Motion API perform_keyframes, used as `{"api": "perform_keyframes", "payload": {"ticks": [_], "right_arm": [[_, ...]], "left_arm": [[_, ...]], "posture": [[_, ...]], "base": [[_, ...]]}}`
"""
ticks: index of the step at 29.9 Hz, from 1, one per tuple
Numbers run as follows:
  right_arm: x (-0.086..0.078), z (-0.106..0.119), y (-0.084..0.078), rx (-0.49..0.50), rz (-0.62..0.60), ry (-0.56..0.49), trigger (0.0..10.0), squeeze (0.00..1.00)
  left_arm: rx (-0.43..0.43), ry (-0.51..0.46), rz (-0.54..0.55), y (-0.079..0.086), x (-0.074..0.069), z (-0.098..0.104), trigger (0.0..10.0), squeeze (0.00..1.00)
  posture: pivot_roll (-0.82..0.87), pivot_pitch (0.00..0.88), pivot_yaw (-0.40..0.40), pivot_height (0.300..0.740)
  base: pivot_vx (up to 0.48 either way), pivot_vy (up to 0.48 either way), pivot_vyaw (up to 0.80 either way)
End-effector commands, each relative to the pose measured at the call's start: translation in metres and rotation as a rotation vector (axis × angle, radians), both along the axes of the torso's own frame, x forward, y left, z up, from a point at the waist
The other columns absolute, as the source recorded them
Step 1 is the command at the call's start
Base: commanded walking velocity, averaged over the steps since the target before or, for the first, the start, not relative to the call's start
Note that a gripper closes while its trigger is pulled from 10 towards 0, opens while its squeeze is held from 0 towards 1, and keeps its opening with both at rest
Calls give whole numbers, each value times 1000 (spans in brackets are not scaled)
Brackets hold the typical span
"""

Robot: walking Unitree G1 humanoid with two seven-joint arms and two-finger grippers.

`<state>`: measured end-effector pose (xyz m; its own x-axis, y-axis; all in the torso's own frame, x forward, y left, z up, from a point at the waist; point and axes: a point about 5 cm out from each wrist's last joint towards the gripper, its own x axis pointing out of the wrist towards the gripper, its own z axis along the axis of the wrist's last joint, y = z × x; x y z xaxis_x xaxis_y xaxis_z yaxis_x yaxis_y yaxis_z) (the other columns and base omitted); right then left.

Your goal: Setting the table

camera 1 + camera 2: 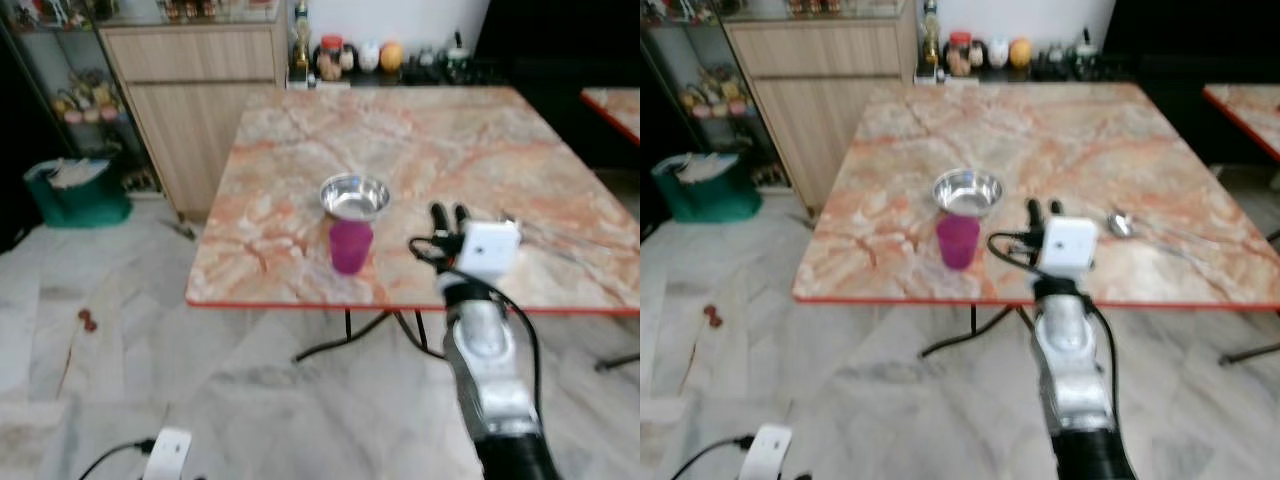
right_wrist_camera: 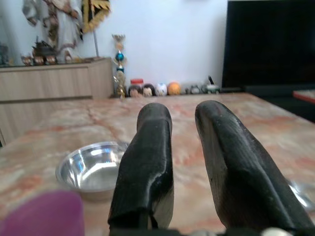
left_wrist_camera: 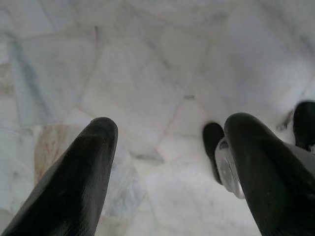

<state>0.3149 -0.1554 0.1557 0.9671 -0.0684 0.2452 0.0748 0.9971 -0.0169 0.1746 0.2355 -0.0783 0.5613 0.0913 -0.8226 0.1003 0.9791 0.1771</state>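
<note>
Two head views, same scene. Right gripper [image 1: 449,213] raised over the near edge of the marble table [image 1: 470,150], fingers pointing away from the robot, a narrow gap between them, nothing held. To the gripper's left, near it, a purple cup [image 1: 350,246] stands upright close to the table's near edge. Just beyond the cup and touching or nearly touching it, a steel bowl [image 1: 355,196], upright. To the gripper's right lies a spoon [image 1: 1122,224], bowl end toward the gripper, handle running away to the right. Far past the fingertips, along the table's back edge, a row of jars and bottles [image 1: 345,55]. Well off to the gripper's left, a wooden cabinet [image 1: 195,95] and a green bin [image 1: 78,192] on the tiled floor [image 1: 120,330].

Left wrist view. Left gripper [image 3: 170,147] hangs over pale marble floor tiles, its two black fingers [image 3: 81,167] set wide apart, empty. Between them, lower down, a dark and grey shape; cannot tell what it is.

Right wrist view. Two black fingers [image 2: 147,162] slightly parted, gripping nothing. Bowl sits off the left finger's side, on the tabletop; blurred purple rim of the cup nearer the camera on that same side. Edge of the spoon just shows on the opposite side. Dark screen [image 2: 270,44] on the wall beyond the fingertips.
</note>
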Motion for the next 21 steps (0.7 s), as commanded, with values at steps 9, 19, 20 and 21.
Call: {"api": "perform_keyframes", "payload": {"ticks": [9, 19, 20, 21], "right_arm": [[1, 2, 10, 13, 36, -2, 10000, 0], [2, 0, 10, 12, 25, 12, 10000, 0], [2, 0, 10, 14, 24, 13, 10000, 0], [2, 0, 10, 16, 24, 14, 10000, 0]], "left_arm": [[11, 24, 1, 1, -6, -3, 10000, 0], [-13, 17, -27, -24, -2, -7, 10000, 0], [-13, 17, -27, -24, -2, -7, 10000, 0], [-13, 17, -27, -24, -2, -7, 10000, 0]], "posture": [[5, 0, -1, 731], [8, 0, -1, 731], [12, 0, -4, 731], [12, 0, -4, 731]], "base": [[257, 0, 0], [258, 0, 0], [259, 0, 0], [259, 0, 0]]}}
